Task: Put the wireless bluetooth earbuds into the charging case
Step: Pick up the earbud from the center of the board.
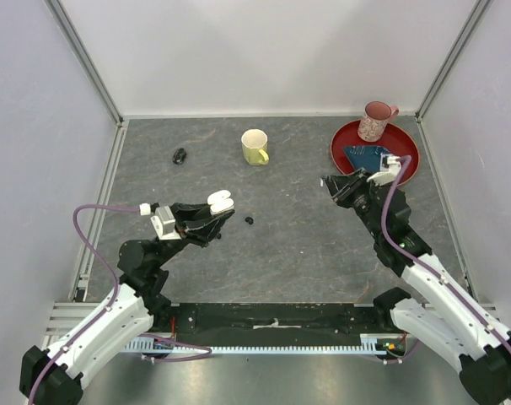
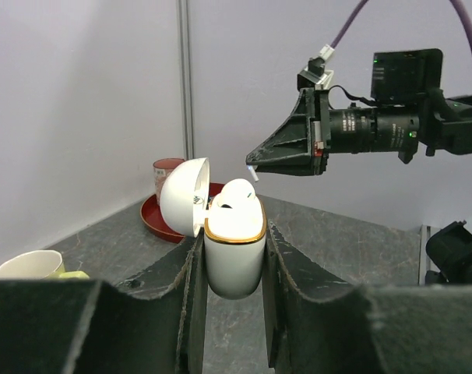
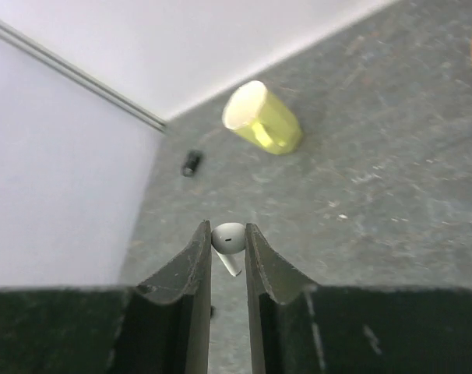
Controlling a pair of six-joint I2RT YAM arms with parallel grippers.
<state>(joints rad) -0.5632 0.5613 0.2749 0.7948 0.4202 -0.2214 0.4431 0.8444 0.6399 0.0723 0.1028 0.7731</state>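
Note:
My left gripper (image 1: 219, 216) is shut on the white charging case (image 2: 234, 257), which has a gold rim and stands upright with its lid (image 2: 181, 196) swung open to the left. One white earbud (image 2: 237, 193) sits in the case. My right gripper (image 3: 228, 235) is shut on a second white earbud (image 3: 229, 238), stem pointing down. In the left wrist view its tips (image 2: 257, 162) are still well away from the open case, the stem (image 2: 254, 174) showing. A black earbud (image 1: 250, 220) lies on the table between the arms. A larger black object (image 1: 180, 155) lies at the back left.
A yellow mug (image 1: 255, 147) stands at the back middle. A red tray (image 1: 405, 169) at the back right carries a pink cup (image 1: 376, 121) and a blue item (image 1: 365, 156). White walls enclose the grey table on three sides.

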